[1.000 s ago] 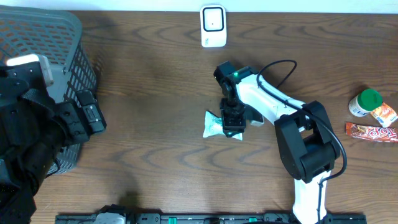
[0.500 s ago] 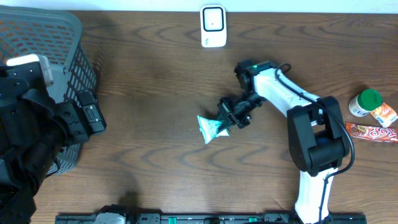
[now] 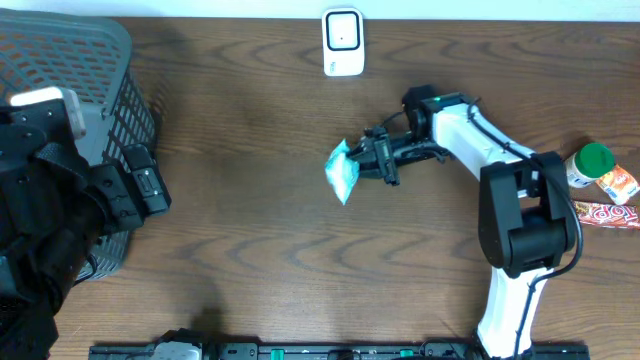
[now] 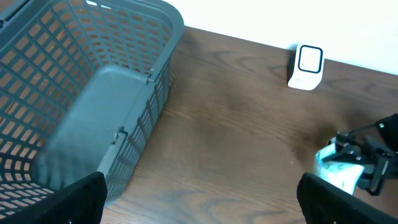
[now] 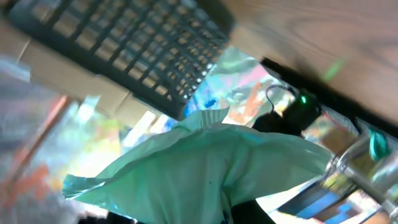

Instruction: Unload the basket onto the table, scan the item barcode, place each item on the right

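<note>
The item is a crinkled teal packet (image 3: 340,172), hanging above the wooden table in the middle of the overhead view. My right gripper (image 3: 368,159) is shut on its right edge and holds it tilted. In the right wrist view the packet (image 5: 205,158) fills the lower frame, showing a pale green face; no barcode shows there. The white scanner (image 3: 342,42) stands at the table's back edge, well behind the packet. From the left wrist view both the scanner (image 4: 306,66) and the packet (image 4: 336,169) are visible. My left gripper (image 4: 200,200) is open and empty near the basket.
A grey mesh basket (image 3: 95,60) fills the back left corner. At the right edge stand a green-capped bottle (image 3: 588,165), an orange packet (image 3: 620,183) and a red candy bar (image 3: 606,213).
My right gripper has shut on the teal packet, lifted it off the table and swung it up toward the back. The left arm has not moved.
</note>
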You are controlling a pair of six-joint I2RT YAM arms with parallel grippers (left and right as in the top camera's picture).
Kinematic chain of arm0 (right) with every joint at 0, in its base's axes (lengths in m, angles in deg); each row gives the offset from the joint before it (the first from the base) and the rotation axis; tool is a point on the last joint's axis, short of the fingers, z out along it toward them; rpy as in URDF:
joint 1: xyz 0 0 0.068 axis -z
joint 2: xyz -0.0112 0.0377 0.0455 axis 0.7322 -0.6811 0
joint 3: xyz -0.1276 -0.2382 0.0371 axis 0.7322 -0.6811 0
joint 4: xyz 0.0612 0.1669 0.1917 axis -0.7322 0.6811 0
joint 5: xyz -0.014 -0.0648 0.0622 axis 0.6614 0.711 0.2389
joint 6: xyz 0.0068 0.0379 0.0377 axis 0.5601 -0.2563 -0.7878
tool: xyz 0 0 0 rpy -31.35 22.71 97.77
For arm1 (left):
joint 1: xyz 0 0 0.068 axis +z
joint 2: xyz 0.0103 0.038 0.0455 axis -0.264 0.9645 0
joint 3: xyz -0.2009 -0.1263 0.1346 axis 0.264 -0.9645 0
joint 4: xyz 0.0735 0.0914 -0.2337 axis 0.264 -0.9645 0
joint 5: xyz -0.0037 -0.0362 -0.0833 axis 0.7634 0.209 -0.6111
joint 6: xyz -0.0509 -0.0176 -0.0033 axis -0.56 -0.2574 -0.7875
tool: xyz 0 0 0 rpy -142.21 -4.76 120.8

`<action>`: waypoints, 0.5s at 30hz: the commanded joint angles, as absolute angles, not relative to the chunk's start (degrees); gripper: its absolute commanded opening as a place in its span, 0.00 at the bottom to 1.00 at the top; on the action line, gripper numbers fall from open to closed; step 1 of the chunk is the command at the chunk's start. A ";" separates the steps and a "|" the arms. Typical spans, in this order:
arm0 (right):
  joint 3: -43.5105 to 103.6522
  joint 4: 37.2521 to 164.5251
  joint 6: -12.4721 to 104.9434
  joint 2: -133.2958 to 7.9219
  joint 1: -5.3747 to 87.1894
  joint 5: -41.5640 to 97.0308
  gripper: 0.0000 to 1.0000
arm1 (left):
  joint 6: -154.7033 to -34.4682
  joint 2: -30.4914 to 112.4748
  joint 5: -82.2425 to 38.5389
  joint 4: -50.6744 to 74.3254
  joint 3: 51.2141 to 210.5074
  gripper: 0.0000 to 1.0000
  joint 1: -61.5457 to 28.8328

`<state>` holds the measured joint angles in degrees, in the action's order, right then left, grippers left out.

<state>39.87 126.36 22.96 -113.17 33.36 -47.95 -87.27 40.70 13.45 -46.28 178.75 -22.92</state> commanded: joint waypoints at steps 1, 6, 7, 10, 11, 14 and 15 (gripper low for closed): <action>39.92 119.85 31.83 -113.54 34.93 -53.72 0.01 | -87.62 40.43 13.97 -50.74 178.71 0.98 -23.12; 39.92 115.87 32.75 -113.54 35.13 -53.72 0.01 | -87.62 40.43 13.97 -50.74 178.71 0.98 -23.12; 39.92 115.89 32.73 -113.54 35.13 -53.72 0.01 | -87.62 40.43 13.97 -50.74 178.71 0.98 -23.10; 39.92 116.13 32.29 -113.54 35.13 -53.72 0.01 | -87.60 40.43 13.97 -50.74 178.71 0.98 -23.10; 39.92 116.77 31.77 -113.54 35.13 -53.72 0.01 | -87.60 40.43 13.97 -50.74 178.71 0.98 -23.10; 39.90 119.11 31.46 -113.54 35.13 -53.67 0.01 | -87.62 40.43 13.97 -50.74 178.71 0.98 -23.10; 39.90 119.83 31.44 -113.54 35.06 -53.67 0.01 | -87.62 40.43 13.97 -50.74 178.71 0.98 -23.12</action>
<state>39.81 118.80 30.76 -113.17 34.89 -50.85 -87.27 40.70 13.45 -46.28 178.75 -22.92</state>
